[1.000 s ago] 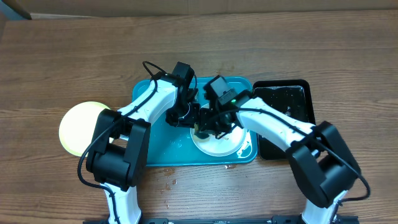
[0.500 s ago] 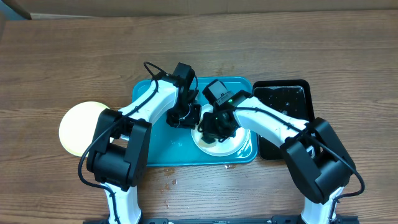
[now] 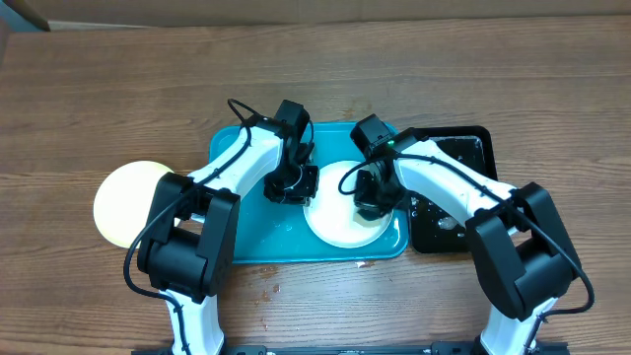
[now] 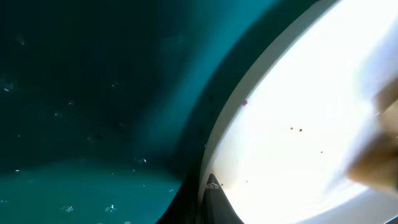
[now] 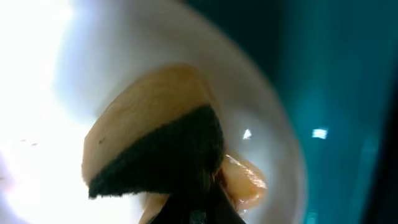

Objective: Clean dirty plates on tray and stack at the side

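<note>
Sponge (image 5: 149,124) farther right on plate (image 3: 330,215)

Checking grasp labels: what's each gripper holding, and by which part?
Right gripper: the sponge, pinched at its near end, on the white plate. Left gripper: shut at that plate's left rim, apparently pinching it.

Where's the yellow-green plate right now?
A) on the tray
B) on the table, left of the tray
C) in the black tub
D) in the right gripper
B: the yellow-green plate lies on the table, left of the tray, and the only plate seen on the tray is a white plate.
</note>
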Controlling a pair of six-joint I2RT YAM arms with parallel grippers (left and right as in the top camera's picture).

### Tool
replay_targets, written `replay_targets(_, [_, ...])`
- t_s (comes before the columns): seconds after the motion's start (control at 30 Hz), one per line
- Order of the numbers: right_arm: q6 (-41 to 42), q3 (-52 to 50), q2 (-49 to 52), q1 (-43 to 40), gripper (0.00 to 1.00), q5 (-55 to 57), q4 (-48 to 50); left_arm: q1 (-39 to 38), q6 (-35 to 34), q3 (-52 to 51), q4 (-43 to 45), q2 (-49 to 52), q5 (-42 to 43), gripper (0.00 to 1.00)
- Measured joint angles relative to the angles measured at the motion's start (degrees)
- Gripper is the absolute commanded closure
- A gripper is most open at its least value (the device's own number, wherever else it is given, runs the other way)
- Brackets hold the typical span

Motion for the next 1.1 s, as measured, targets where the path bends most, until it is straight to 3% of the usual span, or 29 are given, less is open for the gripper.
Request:
replay_targets(0.37, [-0.8, -0.8, -10.4, -0.4, 0.96, 6.8, 0.6, 2.6, -1.0, -0.1, -0.9, -1.5, -2.6, 0.96])
replay_targets(0.6, [-0.8, -0.8, -18.6, -2.7, 0.96, 7.6, 0.1, 2.5, -1.9, -0.2, -4.5, -9.0, -8.7, 0.96])
replay_targets(0.8, [-1.6, -0.8, -20.6, -12.1, 0.96, 8.5, -5.0, 2.5, -3.0, -0.2, -6.4, -16.3, -19.2, 0.96])
replay_targets(1.1, [-8.1, -0.8, -20.6, -22.4, 0.96, 9.4, -8.2, -2.0, -3.1, -0.3, -6.5, -27.2, -45.2, 0.96])
